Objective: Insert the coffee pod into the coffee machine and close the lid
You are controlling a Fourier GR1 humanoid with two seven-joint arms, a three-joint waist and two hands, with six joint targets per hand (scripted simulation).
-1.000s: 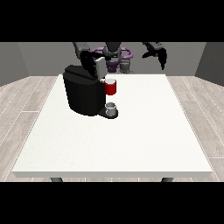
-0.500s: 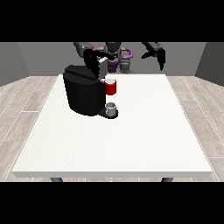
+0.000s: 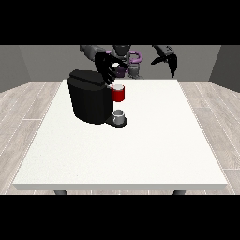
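1. I'm hovering my hand at the view's left [image 3: 108,69] over the top of the black coffee machine [image 3: 89,96], fingers spread and grasping nothing.
2. My hand at the view's right [image 3: 166,60] is hanging far back, fingers relaxed and empty.
3. A red thing at the machine [image 3: 118,93] is sitting above a grey thing [image 3: 119,115] on the base; I can't tell it for the pod.
4. I'm judging the lid comes next: press it down.
5. I'm reading no brand or writing.
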